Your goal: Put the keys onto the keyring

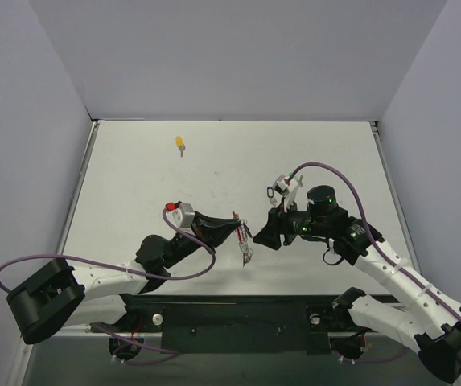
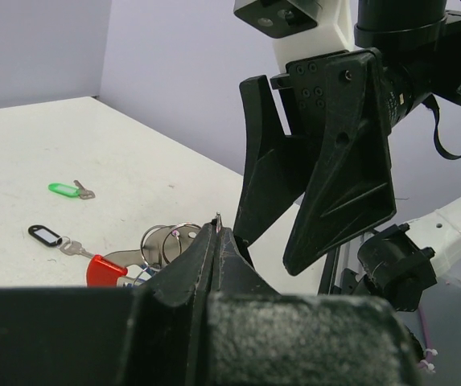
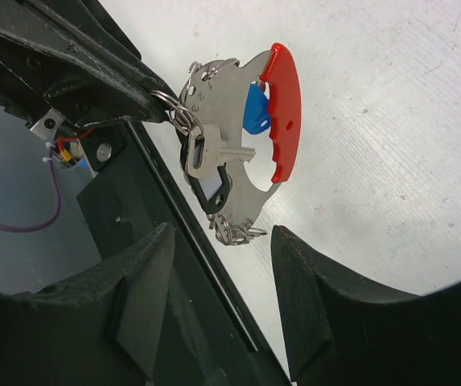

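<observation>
My left gripper (image 1: 236,232) is shut on a silver ring of the keyring (image 1: 247,248) and holds it above the table. In the right wrist view the keyring (image 3: 281,112) is a red and silver piece carrying several rings, a blue-headed key (image 3: 253,111), a silver key (image 3: 214,154) and a black tag. My right gripper (image 1: 257,236) is open just right of it, and the hanging rings lie just beyond its fingertips (image 3: 294,265) without touching. A yellow-headed key (image 1: 180,143) lies far back on the table. A green-headed key (image 2: 67,190) lies beyond the grippers.
A small black-outlined key tag (image 2: 45,235) with a silver key lies on the table behind the right wrist (image 1: 271,193). The black base bar (image 1: 238,310) runs along the near edge, nearer than the keyring. Grey walls stand on three sides.
</observation>
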`<state>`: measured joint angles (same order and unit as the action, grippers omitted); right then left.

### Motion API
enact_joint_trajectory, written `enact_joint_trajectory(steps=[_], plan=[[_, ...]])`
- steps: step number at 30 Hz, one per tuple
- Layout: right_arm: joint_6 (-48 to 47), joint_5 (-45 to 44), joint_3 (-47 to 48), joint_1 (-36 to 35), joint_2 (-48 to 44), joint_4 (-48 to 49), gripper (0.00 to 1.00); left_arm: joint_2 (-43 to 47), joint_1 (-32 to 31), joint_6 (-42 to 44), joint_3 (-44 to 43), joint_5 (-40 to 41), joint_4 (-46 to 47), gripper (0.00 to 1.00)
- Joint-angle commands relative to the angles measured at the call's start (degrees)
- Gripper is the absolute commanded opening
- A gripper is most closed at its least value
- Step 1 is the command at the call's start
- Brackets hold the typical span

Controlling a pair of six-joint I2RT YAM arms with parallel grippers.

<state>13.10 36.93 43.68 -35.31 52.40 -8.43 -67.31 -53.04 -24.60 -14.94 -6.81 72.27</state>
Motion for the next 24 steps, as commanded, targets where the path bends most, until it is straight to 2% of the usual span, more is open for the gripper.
enact_joint_trajectory(steps=[1, 8, 14, 24], plan=[[-4.3, -0.1, 0.6, -1.1, 0.8, 1.2, 0.48, 0.2, 0.3, 0.1, -2.7, 0.7, 7.4, 0.0], [-6.6, -2.0, 1.2, -2.7, 2.0, 4.0, 0.48, -0.7, 0.3, -0.8, -2.8, 0.4, 8.3, 0.0], [-6.9, -4.5, 1.7, -4.4, 3.1, 6.0, 0.44, -1.2, 0.3, -1.4, -2.7, 0.7, 8.8, 0.0], [-8.6, -7.0, 1.8, -5.0, 3.4, 6.5, 0.24, -2.0, 0.3, -1.9, -2.7, 0.9, 9.7, 0.0]])
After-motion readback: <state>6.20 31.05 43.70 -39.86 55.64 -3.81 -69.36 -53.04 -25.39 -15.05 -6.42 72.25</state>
